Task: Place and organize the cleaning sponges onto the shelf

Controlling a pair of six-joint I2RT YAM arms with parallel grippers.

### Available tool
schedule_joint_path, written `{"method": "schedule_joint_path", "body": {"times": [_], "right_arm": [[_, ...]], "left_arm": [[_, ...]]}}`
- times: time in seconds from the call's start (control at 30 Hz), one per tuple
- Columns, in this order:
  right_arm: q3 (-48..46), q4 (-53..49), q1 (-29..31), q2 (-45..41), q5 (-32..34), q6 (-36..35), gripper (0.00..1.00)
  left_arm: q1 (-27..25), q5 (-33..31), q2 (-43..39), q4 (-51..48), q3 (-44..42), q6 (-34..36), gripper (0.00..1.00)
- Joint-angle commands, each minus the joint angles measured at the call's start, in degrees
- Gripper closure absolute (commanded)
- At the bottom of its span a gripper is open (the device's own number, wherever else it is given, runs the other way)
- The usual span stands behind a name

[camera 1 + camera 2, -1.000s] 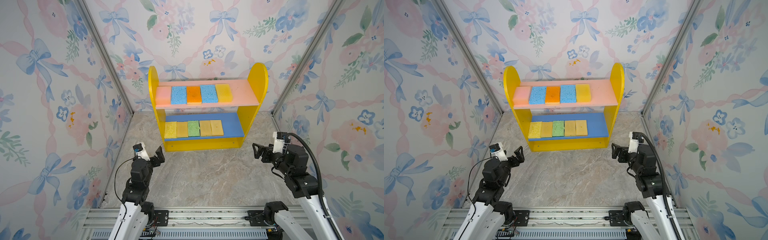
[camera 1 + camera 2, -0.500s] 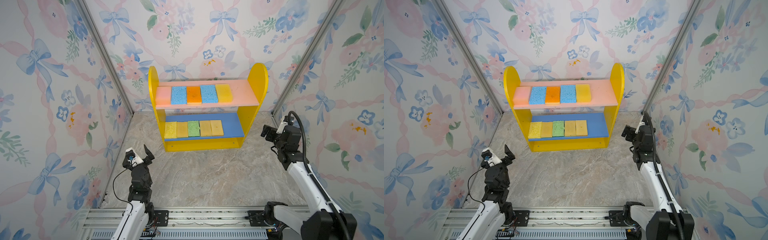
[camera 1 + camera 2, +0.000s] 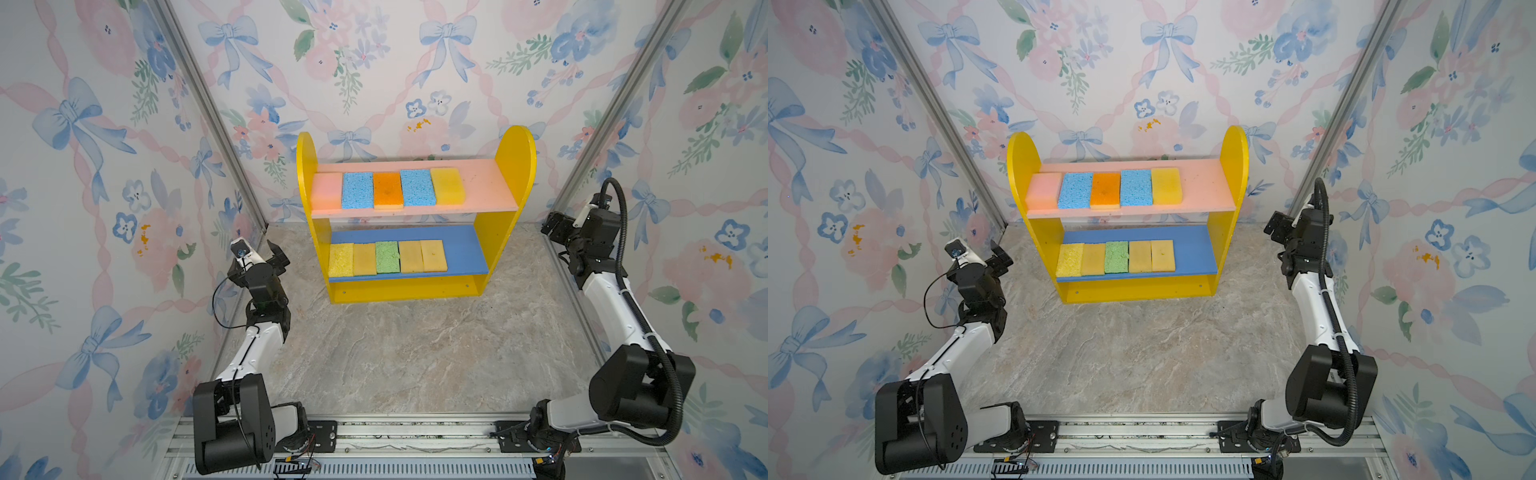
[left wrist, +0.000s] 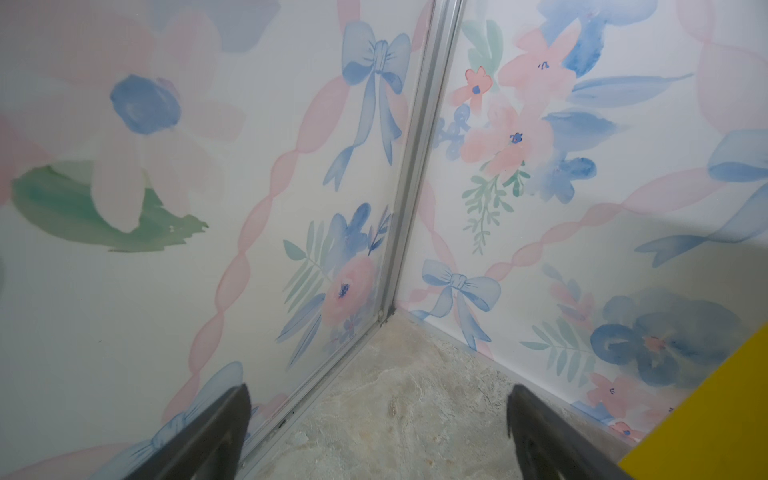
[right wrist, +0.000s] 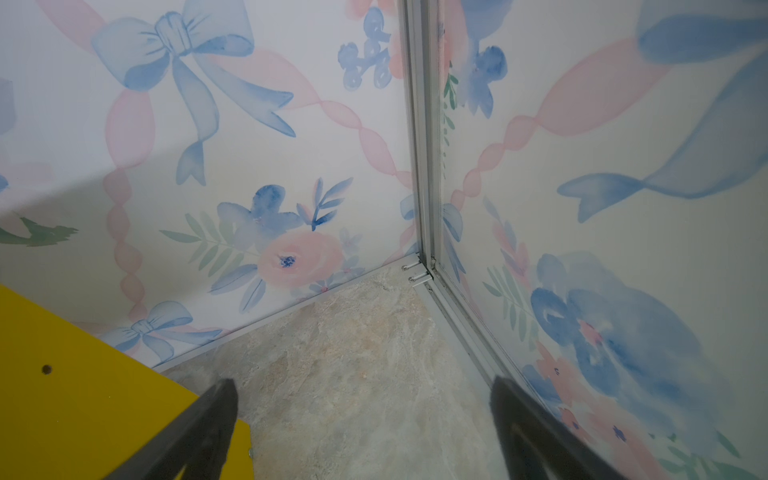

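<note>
The shelf (image 3: 513,166) (image 3: 1233,166) stands against the back wall. On its pink upper board lie a pink sponge (image 3: 327,191), a blue one (image 3: 357,190), an orange one (image 3: 387,190), another blue (image 3: 417,188) and a yellow one (image 3: 447,185). The blue lower board carries a yellow sponge (image 3: 340,259), a green one (image 3: 387,257) and three tan ones (image 3: 410,256). My left gripper (image 3: 268,259) (image 4: 378,399) hangs open by the left wall, holding nothing. Beside the right wall my right gripper (image 3: 557,230) (image 5: 362,386) is open too, and empty. Each wrist view shows a yellow shelf panel (image 4: 706,415) (image 5: 83,395).
Flowered walls close in on three sides, with metal corner posts (image 3: 216,124) (image 3: 615,124) at the back. The marbled floor (image 3: 415,345) stretches in front of the shelf. A metal rail (image 3: 415,432) with both arm bases runs along the front edge.
Both arms have drawn away from the middle toward the side walls, and both grippers now face the back corners. The sponges on the shelf have not moved.
</note>
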Motion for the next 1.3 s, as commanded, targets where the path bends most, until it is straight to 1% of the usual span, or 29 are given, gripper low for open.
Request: {"method": "schedule_joint_path", "body": {"times": [0.0, 0.13, 0.27, 0.37, 0.43, 0.57, 0.63, 0.77, 0.93, 1.07, 1.13, 1.23, 1.27], "right_arm": [[-1.9, -2.3, -0.9, 3.2, -2.4, -0.2, 0.03], [-5.9, -1.4, -1.0, 4.9, -2.9, -1.4, 0.03], [-9.0, -0.1, -0.8, 7.3, -3.8, -1.2, 0.03], [-9.8, -0.7, 0.0, 8.9, -4.8, -1.2, 0.03], [-10.1, -2.0, 1.3, 9.1, -5.3, -2.3, 0.03], [-10.6, -5.0, 3.8, 12.2, -5.8, -5.9, 0.03], [-11.6, -5.2, 4.7, 13.4, -6.3, -6.4, 0.03], [-14.2, -1.6, 5.2, 14.1, -5.6, -5.4, 0.03], [-16.6, 3.0, 5.0, 15.3, -6.3, -3.4, 0.03], [-16.3, 3.0, 5.3, 17.0, -7.0, -3.6, 0.03], [-16.5, 3.5, 5.5, 17.9, -7.4, -3.7, 0.03], [-17.0, 4.1, 6.0, 18.2, -7.3, -4.0, 0.03], [-17.1, 4.2, 6.0, 18.2, -7.3, -4.1, 0.03]], "left_arm": [[0.0, 1.3, 1.7, -2.1, -3.2, -2.4, 0.02], [0.0, -0.3, 1.8, -2.3, -7.5, -1.6, 0.02], [-0.1, 0.5, 2.4, -2.8, -8.4, -0.9, 0.02], [-1.1, -0.3, 3.6, -2.9, -8.6, -0.9, 0.02], [-2.3, -1.0, 4.6, -2.9, -8.6, -1.1, 0.02], [-4.9, -2.1, 6.4, -2.9, -8.5, -0.6, 0.02], [-6.3, -3.1, 7.2, -2.9, -8.5, 0.1, 0.02], [-7.8, -3.9, 8.2, -2.8, -8.4, 0.3, 0.02], [-8.5, -5.3, 10.7, -2.9, -7.3, 0.1, 0.02], [-9.5, -4.9, 13.8, -2.8, -5.4, 1.2, 0.02], [-10.5, -5.7, 15.2, -2.8, -4.9, 1.5, 0.02], [-11.3, -6.5, 15.5, -2.5, -5.1, -2.4, 0.02], [-11.5, -6.3, 15.5, -2.1, -5.1, -2.6, 0.02]]}}
